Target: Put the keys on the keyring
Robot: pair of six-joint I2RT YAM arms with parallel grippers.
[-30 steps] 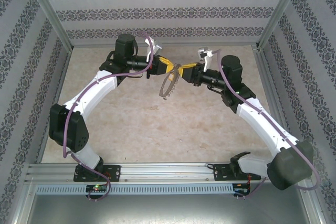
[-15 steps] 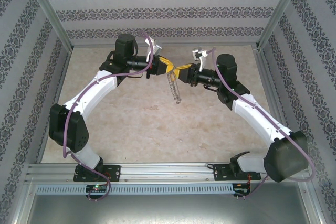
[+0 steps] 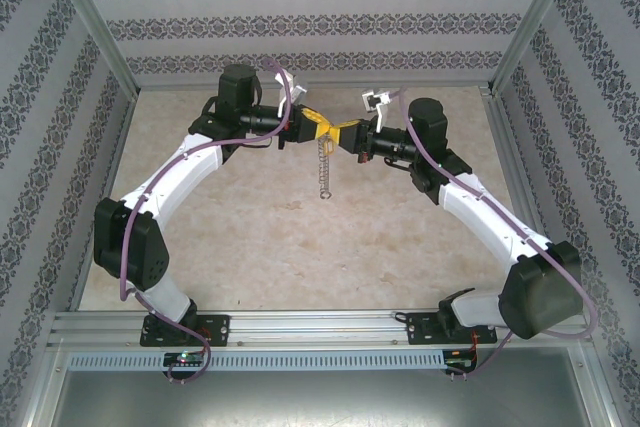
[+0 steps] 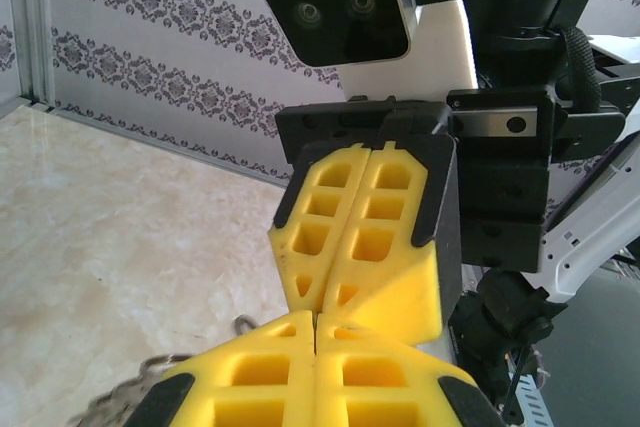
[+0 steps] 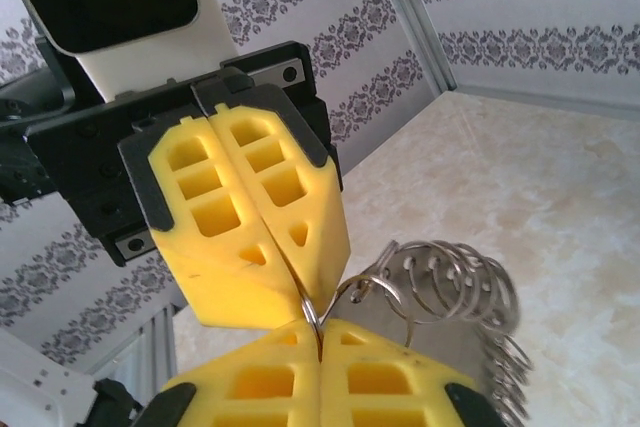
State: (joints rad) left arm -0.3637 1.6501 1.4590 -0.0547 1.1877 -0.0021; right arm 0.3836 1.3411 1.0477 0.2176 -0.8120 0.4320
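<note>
My two grippers meet tip to tip above the far middle of the table. The left gripper (image 3: 320,128) and the right gripper (image 3: 346,134) are both shut. The keyring (image 3: 323,169), a thin metal ring fringed with small silvery rings, hangs straight down from where they meet. In the right wrist view its wire runs from the seam of the right gripper (image 5: 320,335) up into the seam of the left gripper (image 5: 296,282), and the fringe of the keyring (image 5: 455,287) fans out to the right. The keys are out of view.
The table (image 3: 260,247) is beige marble, enclosed by patterned walls and aluminium posts (image 3: 95,27). The right arm's white camera block (image 4: 380,17) stands close in front of the left wrist camera. A blurred bit of the keyring (image 4: 140,387) shows at lower left there.
The right gripper moved left against the left gripper and closed on the ring. The keyring swung from a slant to hanging straight down.
</note>
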